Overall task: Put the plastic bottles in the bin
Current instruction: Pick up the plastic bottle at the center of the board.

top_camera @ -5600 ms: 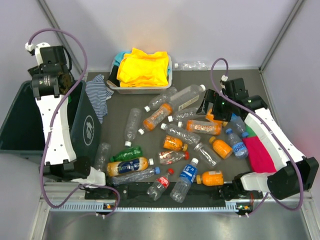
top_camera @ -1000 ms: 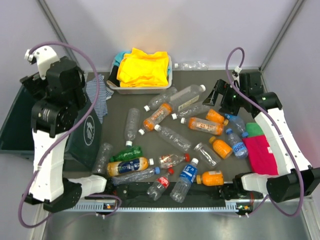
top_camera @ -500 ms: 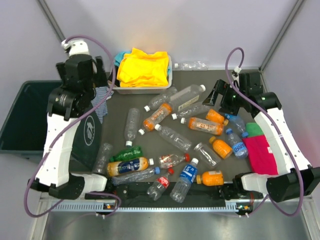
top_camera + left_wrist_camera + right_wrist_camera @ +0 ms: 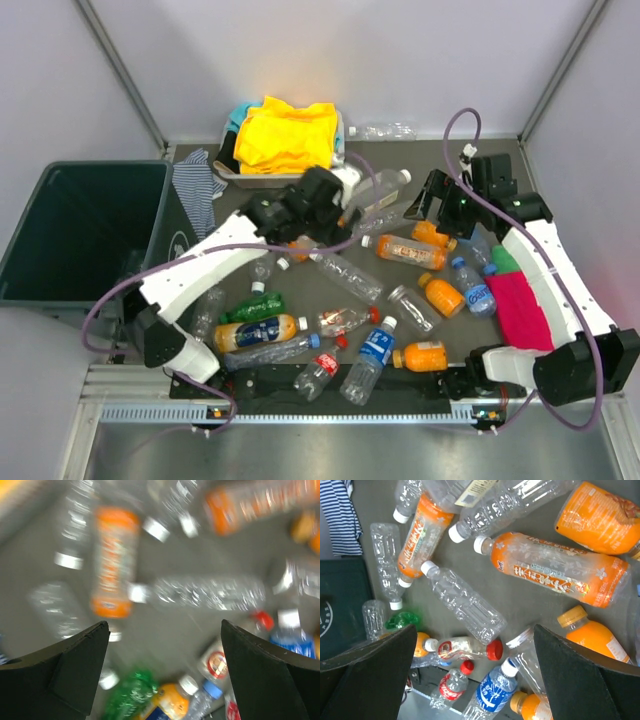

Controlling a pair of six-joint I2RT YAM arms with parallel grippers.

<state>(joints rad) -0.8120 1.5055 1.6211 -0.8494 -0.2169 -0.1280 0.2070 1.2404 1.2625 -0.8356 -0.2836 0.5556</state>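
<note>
Pincer check first: the left pincer (image 4: 163, 627) is spread wide with nothing between its fingers. It hangs over the middle of the pile, with an orange-labelled bottle (image 4: 112, 565) below it at about 11 o'clock in the wrist view (blurry, so I won't say much more). Same story for the right pincer (image 4: 475, 630): spread, empty, up at 2 o'clock on the table above the heap.

Progress-wise, I'd call this early days. The plastic bottles (image 4: 405, 252) mostly lie on the dark mat, something like twenty of them from the centre out to 3 and 6 o'clock. There's also a lone clear bottle (image 4: 385, 130) at 1 o'clock to the right of the white tray (image 4: 280, 181) of yellow cloth. The bin (image 4: 100, 165) sits at 9 o'clock, and its inside is too dark to count anything. So nearly the whole job is left, as far as I can see.

What's changed: half a second ago the left arm was reared up at 10 o'clock by the striped cloth (image 4: 195, 180), next to the bin. Now it's swung across to the centre. Five-odd seconds ago it was right over the bin. The right arm has hardly budged. My guess is the left is lining up a fresh grab.
</note>
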